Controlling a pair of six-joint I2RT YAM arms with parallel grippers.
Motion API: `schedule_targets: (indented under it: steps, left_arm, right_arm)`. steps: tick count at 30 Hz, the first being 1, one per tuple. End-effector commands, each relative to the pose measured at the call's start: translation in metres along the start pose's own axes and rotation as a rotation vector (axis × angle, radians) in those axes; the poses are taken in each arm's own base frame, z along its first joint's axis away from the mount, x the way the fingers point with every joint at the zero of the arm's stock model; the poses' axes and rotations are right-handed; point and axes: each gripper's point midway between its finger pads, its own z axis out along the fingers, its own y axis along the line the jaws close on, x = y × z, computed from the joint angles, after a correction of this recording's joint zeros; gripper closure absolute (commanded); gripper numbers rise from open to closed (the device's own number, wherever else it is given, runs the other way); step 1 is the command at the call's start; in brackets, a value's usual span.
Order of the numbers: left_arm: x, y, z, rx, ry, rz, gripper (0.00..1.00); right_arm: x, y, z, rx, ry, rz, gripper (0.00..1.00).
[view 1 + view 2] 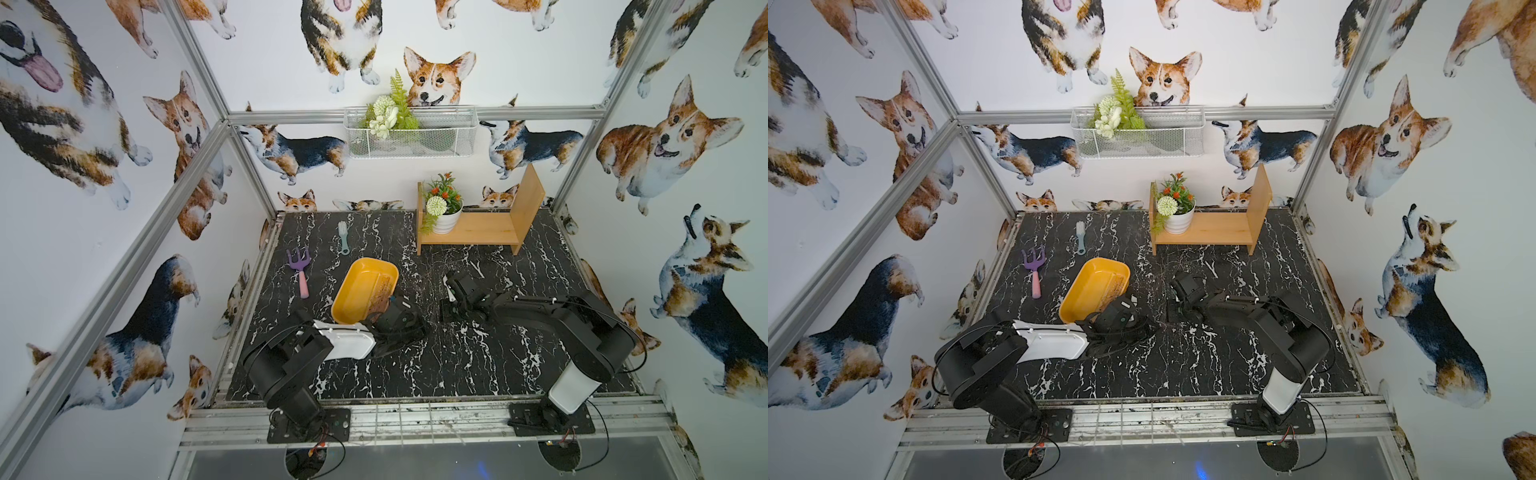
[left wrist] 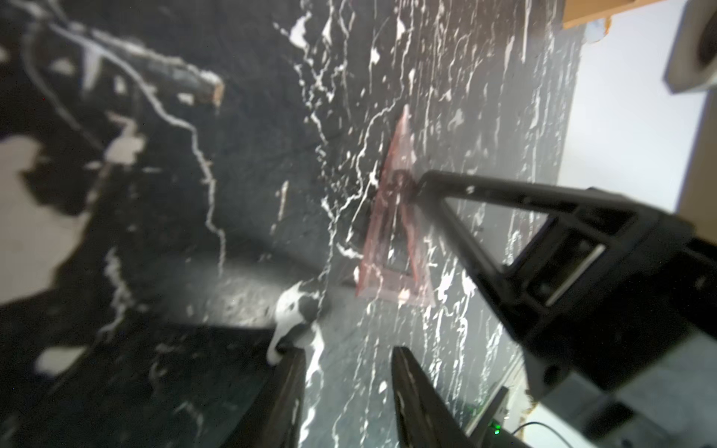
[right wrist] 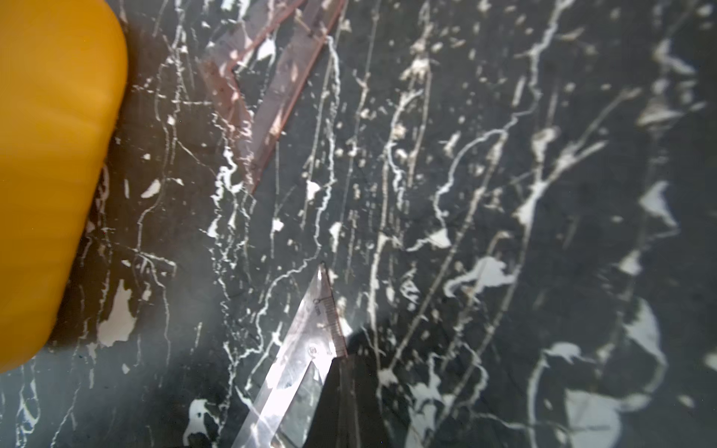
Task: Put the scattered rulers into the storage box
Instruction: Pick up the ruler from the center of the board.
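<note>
The yellow storage box (image 1: 353, 291) sits left of the table's middle, and a marked ruler (image 1: 380, 291) lies inside it. My right gripper (image 3: 341, 364) is shut on a clear triangular set square (image 3: 302, 349), whose tip sticks out past the fingers just above the black marble table. A second, pink-edged set square (image 3: 264, 89) lies flat on the table beside the box (image 3: 50, 174). My left gripper (image 2: 349, 357) hangs open and empty near the box's near right corner. In the left wrist view the right gripper's finger (image 2: 485, 201) meets a pinkish set square (image 2: 392, 240).
A purple toy fork (image 1: 300, 270) and a pale blue brush (image 1: 343, 237) lie left of and behind the box. A wooden shelf (image 1: 478, 232) with a potted plant (image 1: 444, 216) stands at the back. A wire basket (image 1: 411, 133) hangs on the back wall.
</note>
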Motion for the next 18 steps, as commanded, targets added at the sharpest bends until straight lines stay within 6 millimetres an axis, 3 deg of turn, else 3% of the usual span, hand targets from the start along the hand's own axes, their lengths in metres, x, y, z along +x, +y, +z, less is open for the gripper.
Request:
schedule_targets:
  steps: [1, 13, 18]
  left_arm:
    - [0.003, 0.012, 0.009, -0.021, 0.013, -0.037, 0.57]
    - [0.005, 0.019, 0.024, -0.015, 0.021, -0.075, 0.59]
    - [-0.001, 0.014, 0.027, -0.017, 0.01, -0.059, 0.74]
  right_arm:
    - [0.122, -0.063, -0.017, 0.232, 0.476, 0.02, 0.95]
    - [0.126, -0.064, -0.016, 0.224, 0.485, 0.023, 0.95]
    - [0.126, -0.064, -0.017, 0.223, 0.484, 0.023, 0.95]
